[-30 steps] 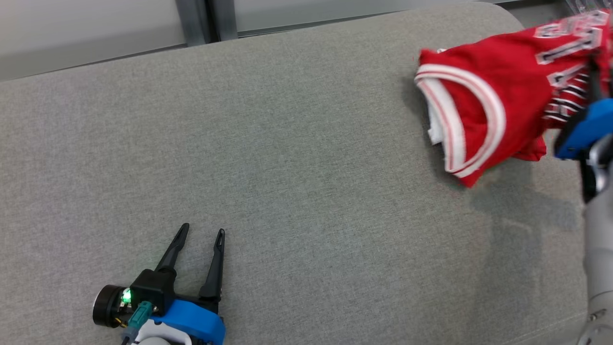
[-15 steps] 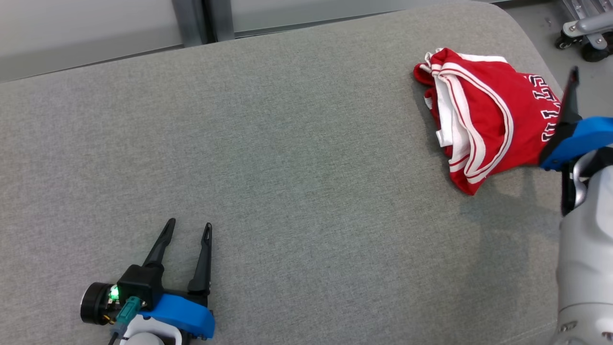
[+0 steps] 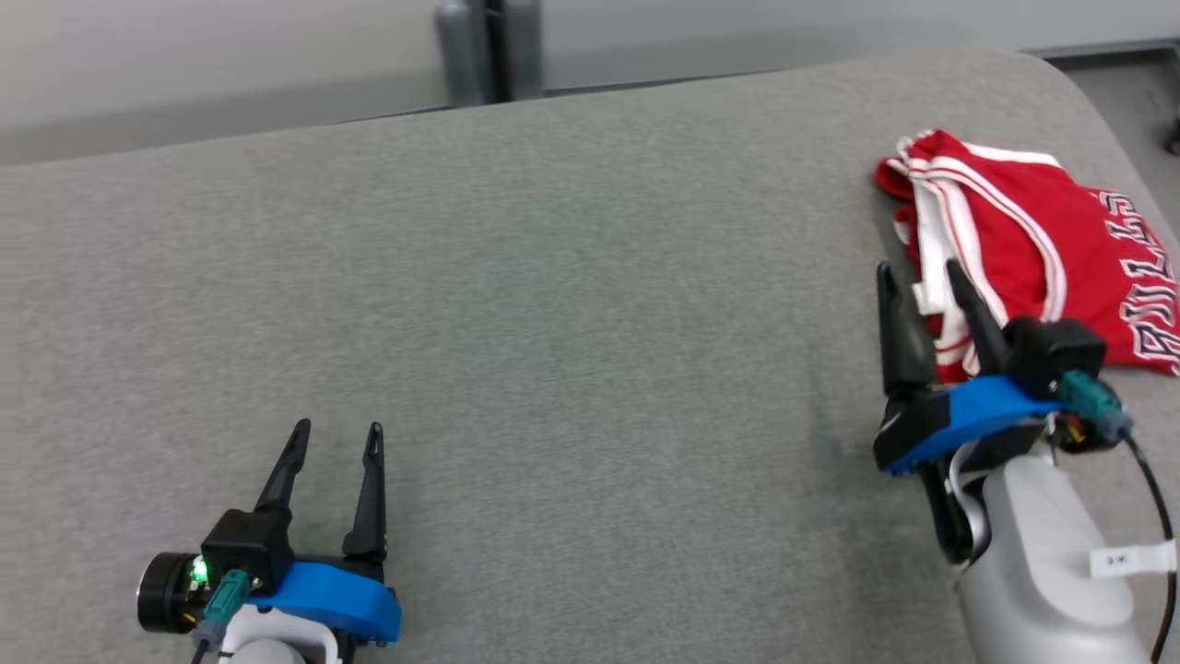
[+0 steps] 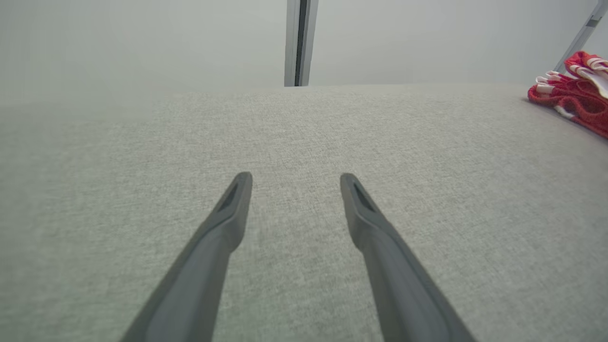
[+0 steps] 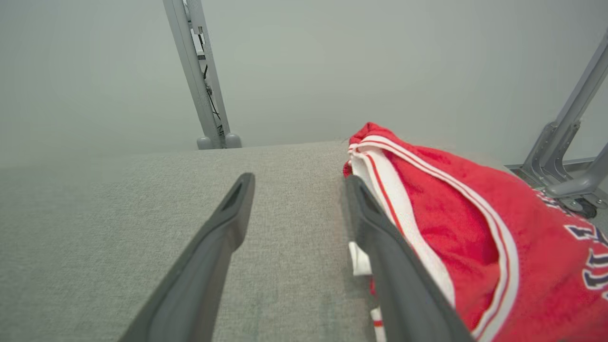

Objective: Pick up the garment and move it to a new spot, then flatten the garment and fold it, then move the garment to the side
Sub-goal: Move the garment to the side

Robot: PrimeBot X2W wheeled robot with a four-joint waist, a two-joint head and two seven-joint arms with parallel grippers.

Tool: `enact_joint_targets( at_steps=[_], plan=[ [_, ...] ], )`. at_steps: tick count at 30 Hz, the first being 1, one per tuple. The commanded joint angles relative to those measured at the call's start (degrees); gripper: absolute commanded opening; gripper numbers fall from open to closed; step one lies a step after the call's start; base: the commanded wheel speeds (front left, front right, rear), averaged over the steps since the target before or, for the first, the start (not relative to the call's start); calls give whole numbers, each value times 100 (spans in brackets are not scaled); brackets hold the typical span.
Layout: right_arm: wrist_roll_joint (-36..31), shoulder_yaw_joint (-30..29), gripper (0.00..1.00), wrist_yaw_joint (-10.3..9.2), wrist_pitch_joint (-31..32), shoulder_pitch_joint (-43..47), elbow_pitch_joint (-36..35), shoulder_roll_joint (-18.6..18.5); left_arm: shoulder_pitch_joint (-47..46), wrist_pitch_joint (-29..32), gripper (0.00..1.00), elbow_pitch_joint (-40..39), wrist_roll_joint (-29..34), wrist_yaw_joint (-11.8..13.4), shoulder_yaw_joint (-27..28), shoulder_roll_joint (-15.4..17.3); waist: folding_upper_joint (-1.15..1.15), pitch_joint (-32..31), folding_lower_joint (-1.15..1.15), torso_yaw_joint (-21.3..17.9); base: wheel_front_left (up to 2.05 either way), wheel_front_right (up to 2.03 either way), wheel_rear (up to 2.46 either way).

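Note:
A folded red jersey (image 3: pixel 1032 249) with white trim and lettering lies at the far right of the grey cushion (image 3: pixel 553 323). It also appears as the jersey (image 5: pixel 475 237) in the right wrist view and the jersey (image 4: pixel 577 90) at the right edge of the left wrist view. My right gripper (image 3: pixel 920 272) stands open at the jersey's near left edge, nothing between its fingers; its right finger (image 5: pixel 394 266) runs along the white trim. My left gripper (image 3: pixel 336 433) rests open at the lower left, far from the jersey, over bare cushion.
The cushion's rounded right edge (image 3: pixel 1106 120) drops to the floor just beyond the jersey. A grey post (image 3: pixel 489 51) stands behind the cushion against the pale wall. A metal frame leg (image 5: pixel 565 156) stands on the floor at the right.
The right gripper let go of the jersey, which dropped flat on the cushion, then drew back toward me to its near left edge. The head view shifted; the left gripper moved a little to the left over the cushion.

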Motion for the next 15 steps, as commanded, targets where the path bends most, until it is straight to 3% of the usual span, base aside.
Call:
enact_joint_targets(
  at_steps=[1, 15],
  plan=[
    [108, 110, 100, -1, -23, 195, -68, -14, 38, 2, 100, -5, 26, -3, 77, -25, 0, -20, 0, 139, 0, 0, 0],
    [351, 503, 100, 0, -23, 1032, -307, -15, 326, 2, 100, 5, 38, 57, 592, -179, 0, -452, 0, 980, 0, 0, 0]
  ],
)
